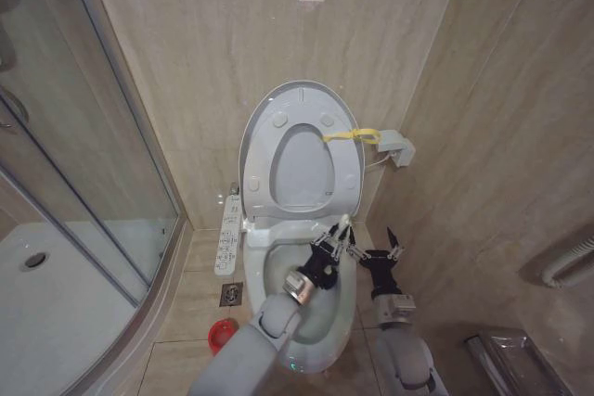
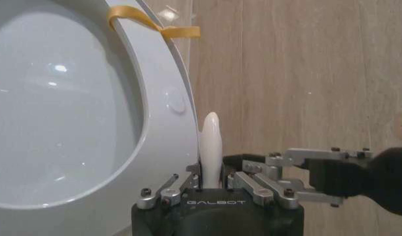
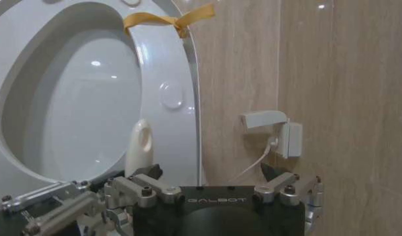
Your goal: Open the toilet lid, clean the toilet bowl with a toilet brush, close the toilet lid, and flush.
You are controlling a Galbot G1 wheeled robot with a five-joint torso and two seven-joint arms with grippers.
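1. Left gripper (image 1: 342, 240) is pinching the toilet brush (image 2: 210, 147) by its slim white handle, over the toilet bowl (image 1: 348, 308).
2. Right gripper (image 1: 382, 253) waits spread just beside.
3. You've got a light, slick handle; grip mid-shaft.
4. Toilet lid (image 1: 302, 127) stands open.

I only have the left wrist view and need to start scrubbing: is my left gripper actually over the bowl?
Observer: Yes. In the head view the left gripper hangs over the rear right part of the toilet bowl, jaws shut on the toilet brush handle.
Operator: Where is the other arm?
Observer: The right gripper sits just past the bowl's right rim, jaws open and holding nothing.
Operator: And the holder?
Observer: The red holder stands on the floor to the left of the bowl, partly hidden by the left arm.
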